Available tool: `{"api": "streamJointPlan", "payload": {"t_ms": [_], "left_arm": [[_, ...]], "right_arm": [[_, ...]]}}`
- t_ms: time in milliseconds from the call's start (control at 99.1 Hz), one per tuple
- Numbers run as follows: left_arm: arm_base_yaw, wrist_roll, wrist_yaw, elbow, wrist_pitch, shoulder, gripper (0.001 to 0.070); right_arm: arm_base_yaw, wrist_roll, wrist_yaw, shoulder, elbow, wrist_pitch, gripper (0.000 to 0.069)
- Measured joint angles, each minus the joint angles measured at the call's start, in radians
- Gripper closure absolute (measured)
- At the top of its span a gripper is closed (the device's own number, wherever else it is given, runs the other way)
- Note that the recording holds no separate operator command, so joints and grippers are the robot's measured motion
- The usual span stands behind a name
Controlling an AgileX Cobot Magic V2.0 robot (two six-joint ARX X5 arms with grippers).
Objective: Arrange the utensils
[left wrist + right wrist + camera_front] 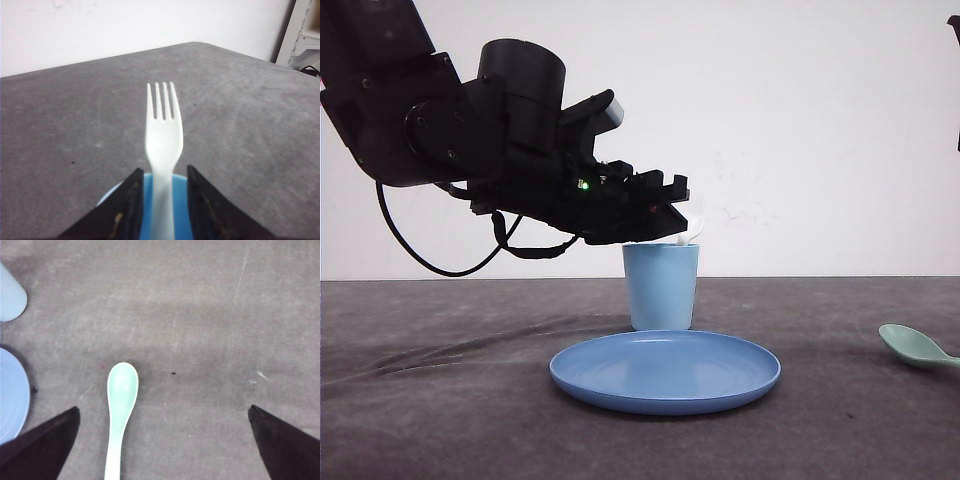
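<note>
- So the left gripper (670,215) hangs right above the light blue cup (661,285), and its jaws are clamped on the handle of the white fork (164,145), tines pointing away from the wrist.
- From the left wrist view, the fork's handle runs down between the two dark fingers (125,210) with the cup's blue rim just below it. Can't tell how far the handle end reaches into the cup.
- From the front, a bit of white pokes out between the gripper and the cup rim, which looks like part of the fork.
- Round blue plate (665,372) sits on the grey worktop (440,400) just in front of the cup, nothing on it.
- Mint-green spoon (120,410) lies flat on the worktop off to the right of the plate, well apart from the cup, bowl facing up.
- Right gripper (165,440) hovers over the spoon with jaws wide apart, the spoon nearer one finger, not touching either.
</note>
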Motion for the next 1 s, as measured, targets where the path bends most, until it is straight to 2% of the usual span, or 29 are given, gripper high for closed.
{"api": "streamJointPlan", "payload": {"t_ms": [192, 383, 615, 807, 928, 999], "left_arm": [[-0.001, -0.023, 0.000, 0.000, -0.028, -0.040, 0.0551], [0.001, -0.029, -0.001, 0.000, -0.166, -0.237, 0.0551], [0.064, -0.035, -0.001, 0.000, -0.512, -0.497, 0.0551], [0.169, -0.067, -0.001, 0.000, -0.821, -0.739, 0.0552], [0.246, -0.075, -0.003, 0.000, -1.010, -0.840, 0.0552], [0.291, -0.075, -0.021, 0.000, -1.120, -0.883, 0.0554]], "right_arm": [[0.000, -0.011, -0.002, 0.000, 0.000, 0.001, 0.0010], [0.000, -0.014, -0.004, 0.000, 0.000, 0.001, 0.0010], [0.000, -0.014, -0.042, 0.063, 0.000, 0.002, 0.0010], [0.032, -0.013, -0.063, 0.173, 0.000, 0.021, 0.0010], [0.072, -0.010, -0.057, 0.248, 0.000, 0.032, 0.0010], [0.093, -0.005, -0.052, 0.285, 0.000, 0.040, 0.0011]]}}
